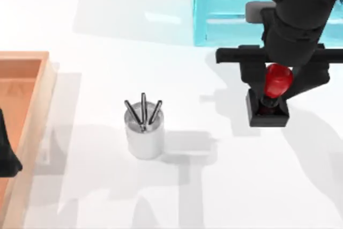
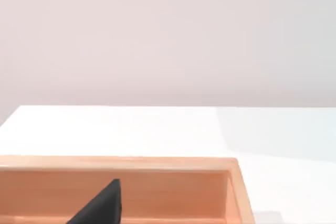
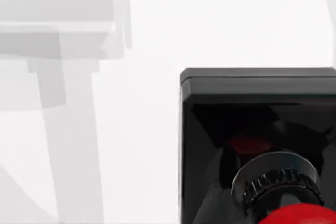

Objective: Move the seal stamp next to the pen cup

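The seal stamp (image 1: 276,87), a black square block with a glossy red knob, is held up off the white table at the right. My right gripper (image 1: 281,80) holds it, closed, with a finger against either side of the red knob. In the right wrist view the seal stamp (image 3: 257,129) is very close, its red knob at the picture's edge. The pen cup (image 1: 144,132), a short silver cylinder holding three dark pens, stands near the table's middle, well to the left of the stamp. My left gripper (image 1: 6,156) sits parked at the left edge over the tray.
An orange wooden tray (image 1: 45,95) lies along the left side, and its rim (image 2: 157,163) crosses the left wrist view. A translucent blue box (image 1: 225,14) stands at the back right, behind my right arm. White tabletop lies between cup and stamp.
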You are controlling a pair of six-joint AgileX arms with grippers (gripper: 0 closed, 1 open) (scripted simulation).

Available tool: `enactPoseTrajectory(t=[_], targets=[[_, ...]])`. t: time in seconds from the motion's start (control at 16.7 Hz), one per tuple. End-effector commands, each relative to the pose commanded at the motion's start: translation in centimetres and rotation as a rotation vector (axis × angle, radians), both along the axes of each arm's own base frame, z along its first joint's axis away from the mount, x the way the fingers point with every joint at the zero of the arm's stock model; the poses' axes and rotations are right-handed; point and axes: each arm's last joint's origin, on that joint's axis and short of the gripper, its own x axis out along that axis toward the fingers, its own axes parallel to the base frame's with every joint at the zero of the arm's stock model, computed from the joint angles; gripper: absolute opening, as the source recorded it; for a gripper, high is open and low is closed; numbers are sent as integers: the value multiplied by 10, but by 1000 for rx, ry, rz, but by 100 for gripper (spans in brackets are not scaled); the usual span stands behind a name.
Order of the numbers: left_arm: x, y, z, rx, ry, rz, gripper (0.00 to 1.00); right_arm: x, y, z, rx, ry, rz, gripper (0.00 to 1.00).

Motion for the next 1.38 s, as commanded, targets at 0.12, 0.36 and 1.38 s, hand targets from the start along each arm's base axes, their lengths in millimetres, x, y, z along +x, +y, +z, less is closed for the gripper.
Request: enactPoseTrajectory(t=[0.12,0.36,1.38], targets=[[0,0,0,0,0,0,100,-1,1,2,0,-1,0,0],[0,0,0,0,0,0,100,1,3,1,2,-1,-3,0],[0,0,0,0,0,0,100,44,97,-33,2,0,-4,0]])
